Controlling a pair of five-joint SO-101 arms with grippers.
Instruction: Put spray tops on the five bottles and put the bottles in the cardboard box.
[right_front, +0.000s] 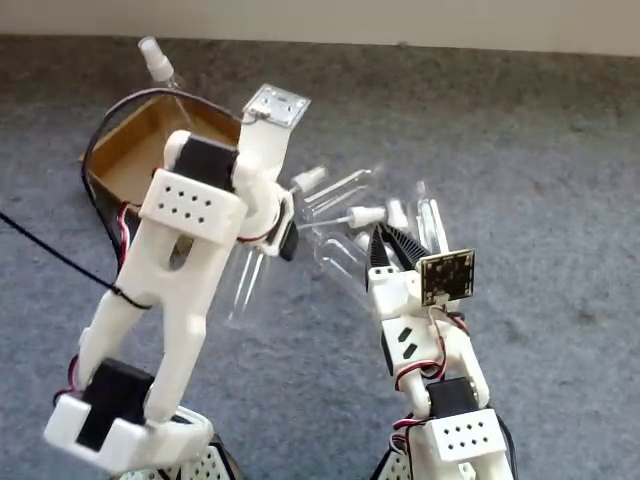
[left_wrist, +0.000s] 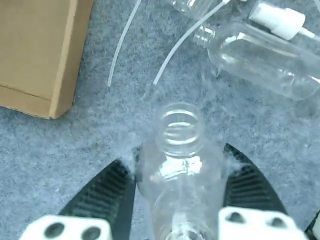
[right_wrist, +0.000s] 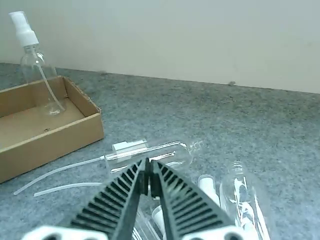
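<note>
Near the shallow brown cardboard box (left_wrist: 35, 55), the left hand (left_wrist: 176, 170) clasps an uncapped clear plastic bottle (left_wrist: 181, 135) by its body, probably light, slippery and easily squeezed, neck left free, while the right hand (right_wrist: 149, 172) is clenched empty.

Five bottles (right_front: 340, 187) in all: one upright in the cardboard box (right_front: 140, 150), one held up off the carpet, three lying on it. Five spray tops (right_front: 365, 215) can be counted: one fitted, four loose. One box.
</note>
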